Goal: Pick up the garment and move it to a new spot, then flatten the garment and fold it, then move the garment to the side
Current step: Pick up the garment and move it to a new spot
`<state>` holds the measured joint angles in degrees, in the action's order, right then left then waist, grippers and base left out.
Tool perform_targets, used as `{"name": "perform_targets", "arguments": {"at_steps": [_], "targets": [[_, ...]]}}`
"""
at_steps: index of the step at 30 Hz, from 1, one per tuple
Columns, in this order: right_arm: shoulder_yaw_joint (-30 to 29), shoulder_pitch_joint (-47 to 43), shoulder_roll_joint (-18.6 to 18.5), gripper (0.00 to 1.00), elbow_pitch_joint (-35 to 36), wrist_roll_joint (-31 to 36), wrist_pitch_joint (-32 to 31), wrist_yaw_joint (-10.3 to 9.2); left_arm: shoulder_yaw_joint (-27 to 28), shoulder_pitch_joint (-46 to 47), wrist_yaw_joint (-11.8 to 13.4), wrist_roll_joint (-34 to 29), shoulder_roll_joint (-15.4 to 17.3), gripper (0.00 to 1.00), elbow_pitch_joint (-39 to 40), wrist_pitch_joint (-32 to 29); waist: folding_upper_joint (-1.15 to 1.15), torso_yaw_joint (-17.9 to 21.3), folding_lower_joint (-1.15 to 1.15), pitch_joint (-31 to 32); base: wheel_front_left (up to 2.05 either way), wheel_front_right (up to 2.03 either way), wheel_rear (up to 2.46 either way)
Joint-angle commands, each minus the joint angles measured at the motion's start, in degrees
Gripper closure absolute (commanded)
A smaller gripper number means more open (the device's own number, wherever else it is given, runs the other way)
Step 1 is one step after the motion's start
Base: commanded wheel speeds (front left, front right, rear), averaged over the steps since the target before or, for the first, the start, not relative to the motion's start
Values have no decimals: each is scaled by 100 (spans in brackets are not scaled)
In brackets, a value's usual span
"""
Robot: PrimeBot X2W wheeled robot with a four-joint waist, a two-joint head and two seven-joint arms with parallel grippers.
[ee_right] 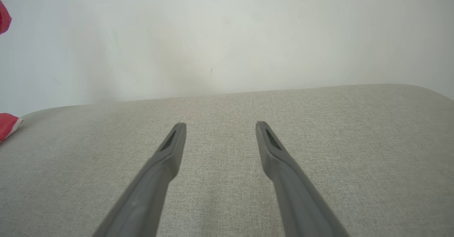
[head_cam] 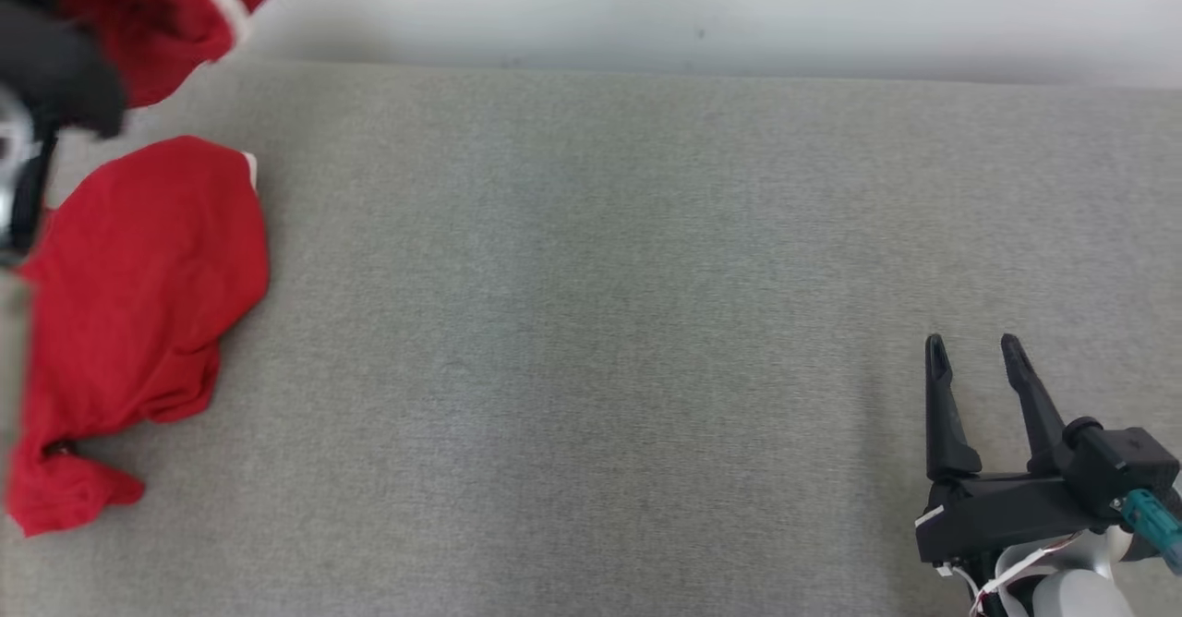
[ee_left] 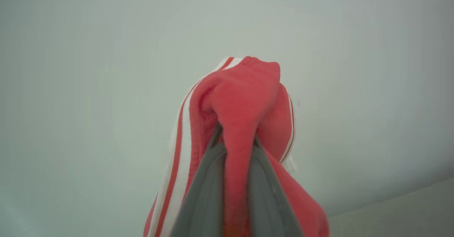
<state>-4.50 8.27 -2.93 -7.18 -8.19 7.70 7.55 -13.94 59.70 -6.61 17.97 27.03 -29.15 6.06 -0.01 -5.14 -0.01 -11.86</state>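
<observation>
Clenching the red garment (ee_left: 244,98), your left jaws hold it partly off the grey surface (head_cam: 591,321); your right jaws stand released.

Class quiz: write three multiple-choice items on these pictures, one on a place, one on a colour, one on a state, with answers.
1. On the grey upholstered surface, head view, the red garment lies: A left; B centre; C right.
2. Its stripes are: A blue; B white; C black.
3. The right hand is: A shut on cloth; B open, empty; C shut, empty.
Answers: A, cloth at left edge; B, white stripes in left wrist view; B, fingers apart over bare upholstery.
</observation>
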Motion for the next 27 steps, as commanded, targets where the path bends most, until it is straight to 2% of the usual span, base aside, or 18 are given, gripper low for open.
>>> {"name": "perform_targets", "arguments": {"at_steps": [1,9,13,17,21,27], "targets": [[27,-48,2,0,-53,-93,57,-12,-124,99,-10,-37,-175,100,261,-81,1,144,1,56,0,0,0],[264,110,2,0,-414,-418,322,-12,-822,398,-27,-14,-979,100,1268,-606,1,942,1,-9,0,0,0],[383,169,4,0,-606,-522,434,-12,-1097,473,-35,87,-1251,100,1226,-623,1,1386,1,-40,0,0,0],[407,186,5,0,-778,-597,542,-12,-1297,126,-47,204,-1510,100,1066,-477,1,1704,1,-2,0,0,0],[375,151,5,0,-867,-574,604,-12,-1472,-377,-9,353,-1766,100,885,-293,1,1790,1,38,0,0,0],[369,208,7,0,-879,-492,606,-12,-1876,-1330,18,478,-2075,100,439,5,1,1699,1,66,0,0,0]]}}
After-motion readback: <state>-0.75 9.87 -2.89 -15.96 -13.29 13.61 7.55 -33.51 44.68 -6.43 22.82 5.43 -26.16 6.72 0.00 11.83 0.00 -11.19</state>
